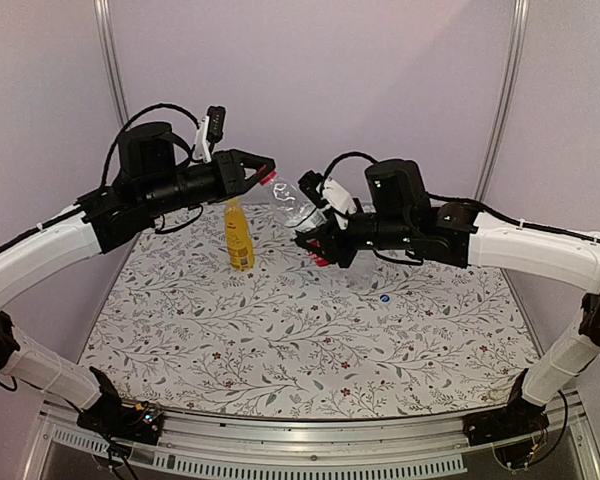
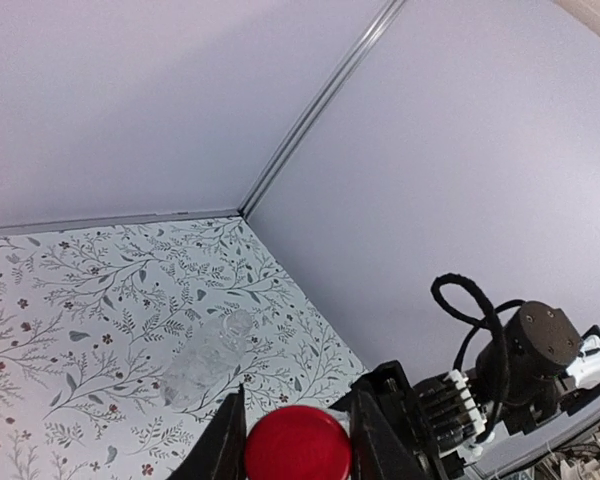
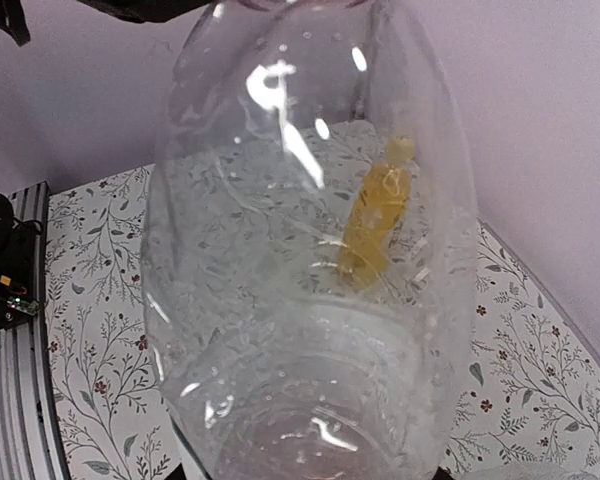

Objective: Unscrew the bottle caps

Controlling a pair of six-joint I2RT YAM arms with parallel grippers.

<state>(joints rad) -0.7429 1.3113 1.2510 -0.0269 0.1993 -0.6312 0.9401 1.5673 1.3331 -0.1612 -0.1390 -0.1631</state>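
Top external: left claw (image 1: 264, 173) clenched on the red cap (image 1: 268, 177), upper centre. Right claw (image 1: 315, 245) grasps the clear bottle (image 1: 298, 205) by its lower body, tilted in the air. Cap looks seated at the neck, so I judge the unscrewing under way, not finished. Yellow bottle (image 1: 239, 235) stands upright left of centre, apparently capped. Blue-white cap (image 1: 384, 297) lies loose right of centre, so probably one is done.

Left wrist: jaws flank the red cap (image 2: 298, 445), bottom centre. Second clear bottle (image 2: 205, 360) lies on the floral surface (image 2: 80, 300). Lilac walls meet at a metal strip.

Right wrist: clear bottle (image 3: 310, 250) fills the frame and hides the fingers. Yellow bottle (image 3: 375, 215) shows through it.
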